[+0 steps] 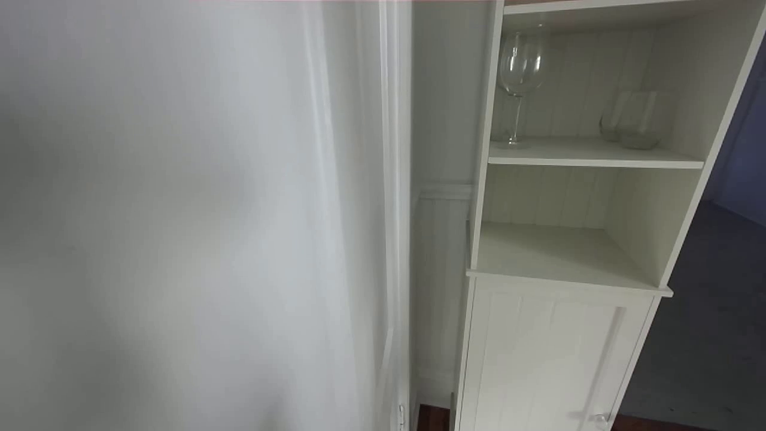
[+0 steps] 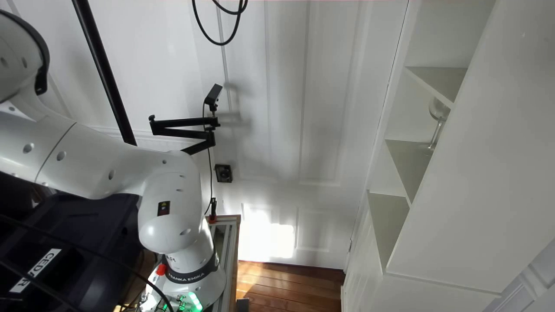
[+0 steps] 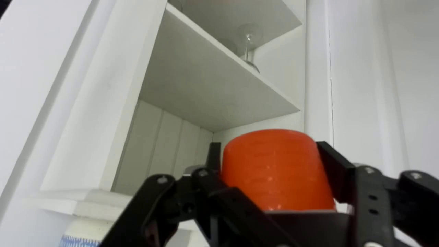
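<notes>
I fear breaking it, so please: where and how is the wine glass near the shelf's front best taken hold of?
Probably by the stem, coming level through the open front of the cabinet: the glass stands upright, its thin stem bare between bowl and foot. The fingers hold an orange object, so free them first.

In an exterior view, reddish-brown wooden floorboards [image 2: 286, 288] filled the bottom middle, sunlit toward the left. A white cabinet [image 2: 468, 186] stood at their right edge. Left of them, a metal-framed bench [image 2: 231, 251] with a wooden side bore the white Franka Emika base [image 2: 213, 285], lit green, and, at a far corner, a black upright piece [image 2: 213, 207] with a reddish foot.
</notes>
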Tool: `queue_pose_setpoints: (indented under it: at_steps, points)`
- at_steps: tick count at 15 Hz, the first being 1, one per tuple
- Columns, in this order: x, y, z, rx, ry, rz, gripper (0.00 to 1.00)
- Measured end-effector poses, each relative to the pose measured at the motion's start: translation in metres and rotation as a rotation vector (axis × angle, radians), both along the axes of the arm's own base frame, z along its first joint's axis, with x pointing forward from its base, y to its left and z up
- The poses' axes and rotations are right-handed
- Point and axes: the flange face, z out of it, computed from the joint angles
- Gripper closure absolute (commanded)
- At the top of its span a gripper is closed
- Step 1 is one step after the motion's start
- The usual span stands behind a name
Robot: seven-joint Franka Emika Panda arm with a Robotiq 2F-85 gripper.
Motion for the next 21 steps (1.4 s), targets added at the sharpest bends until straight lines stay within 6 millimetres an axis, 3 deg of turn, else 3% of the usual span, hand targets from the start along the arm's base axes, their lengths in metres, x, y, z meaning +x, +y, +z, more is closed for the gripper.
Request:
queue_pose_setpoints:
  at_steps: [7,8,12,13,16,21]
  points:
    - [0.056,0.017,0.043,0.021,-0.112,0.016,0.57]
    - [0.063,0.019,0.05,0.018,-0.128,0.018,0.32]
    - [0.079,0.025,0.066,0.011,-0.153,0.021,0.32]
    - [0.08,0.025,0.067,0.011,-0.155,0.021,0.57]
    - [0.084,0.018,0.066,0.023,-0.146,-0.017,0.57]
    - [0.111,-0.006,0.059,0.08,-0.092,-0.165,0.57]
